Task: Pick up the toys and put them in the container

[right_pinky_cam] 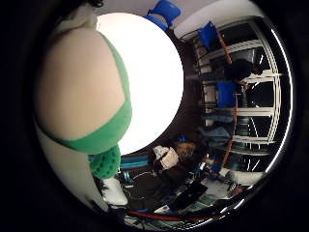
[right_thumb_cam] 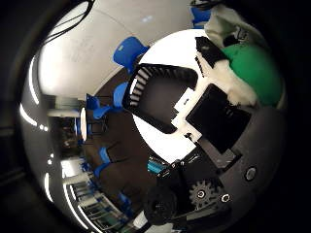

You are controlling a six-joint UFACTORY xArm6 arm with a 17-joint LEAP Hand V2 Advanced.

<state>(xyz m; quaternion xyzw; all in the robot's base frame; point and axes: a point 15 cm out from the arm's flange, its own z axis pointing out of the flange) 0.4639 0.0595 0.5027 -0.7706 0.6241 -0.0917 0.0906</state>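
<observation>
A plush toy, cream with a green band and a green bobble, fills much of the little finger side view, close against my palm. In the thumb side view its green and white fabric sits behind my right hand, whose black and white fingers curl round it. The toy and hand are held above a round white table. A black container with a slotted wall stands on that table, open side up and dark inside, just beside my fingers.
Blue chairs stand round the table on a dark floor, with more blue chairs at its far side. White-framed shelving or windows line the room's edge. Clutter and equipment lie on the floor near the table.
</observation>
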